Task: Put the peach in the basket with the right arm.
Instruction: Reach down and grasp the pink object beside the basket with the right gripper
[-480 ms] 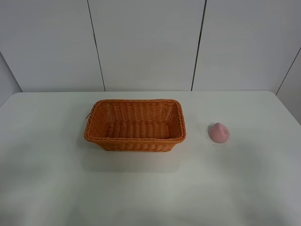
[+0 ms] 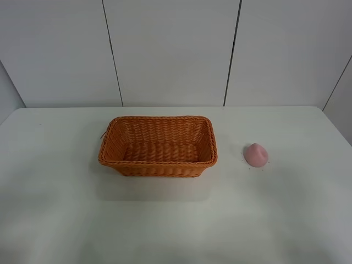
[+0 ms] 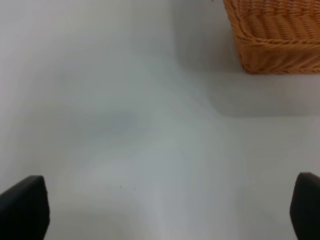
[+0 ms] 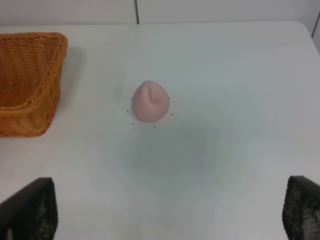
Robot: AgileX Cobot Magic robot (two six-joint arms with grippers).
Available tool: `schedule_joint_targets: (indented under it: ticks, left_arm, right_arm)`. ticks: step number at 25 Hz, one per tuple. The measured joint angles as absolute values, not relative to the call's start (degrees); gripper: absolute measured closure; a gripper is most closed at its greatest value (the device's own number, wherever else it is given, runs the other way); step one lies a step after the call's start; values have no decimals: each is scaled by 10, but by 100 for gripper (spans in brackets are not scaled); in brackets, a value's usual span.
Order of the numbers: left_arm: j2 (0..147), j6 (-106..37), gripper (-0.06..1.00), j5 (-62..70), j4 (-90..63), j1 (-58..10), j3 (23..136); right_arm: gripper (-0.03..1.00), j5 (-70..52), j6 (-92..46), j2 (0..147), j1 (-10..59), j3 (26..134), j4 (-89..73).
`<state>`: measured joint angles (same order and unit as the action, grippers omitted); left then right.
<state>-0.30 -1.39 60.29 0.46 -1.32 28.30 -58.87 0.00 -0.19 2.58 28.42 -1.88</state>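
Peach (image 4: 150, 101) sits on the table (image 4: 225, 60) ahead of the right gripper (image 4: 165, 212), well clear of it and touched by nothing. That gripper is spread wide: only its two black fingertips (image 4: 27, 210) show, far apart, with bare table between them and nothing held. The left gripper (image 3: 164, 210) is spread even wider (again only the tips show) and grips nothing. It hangs over white table, with one corner of the basket (image 3: 272, 45) further out in front of it. In the high view the peach (image 2: 256, 154) rests tip upward to the right of the basket (image 2: 159, 164), apart from it, with a strip of table between the two. A few tiny dark specks (image 4: 133, 124) dot the table around the peach. The basket stands upright near the table's middle, long side toward the camera, its woven floor in plain sight. Pale wall panels (image 2: 165, 49) rise behind the table.
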Motion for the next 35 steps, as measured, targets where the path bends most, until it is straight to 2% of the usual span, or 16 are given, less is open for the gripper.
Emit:
schedule_joint_targets:
  ticks: [5, 23, 27, 35]
  left_arm:
    - [-3, -14, -4, 603, 5, -13, 283]
    - [-3, -14, -4, 603, 5, -13, 283]
    - [-3, -14, -4, 603, 5, -13, 283]
    - [-3, -14, -4, 603, 5, -13, 283]
  right_arm:
    - [27, -582, 0, 73, 26, 325, -18]
    - [27, -569, 0, 805, 26, 641, -18]
    - [27, -572, 0, 944, 26, 728, -18]
    - [27, -578, 0, 1115, 27, 867, -22]
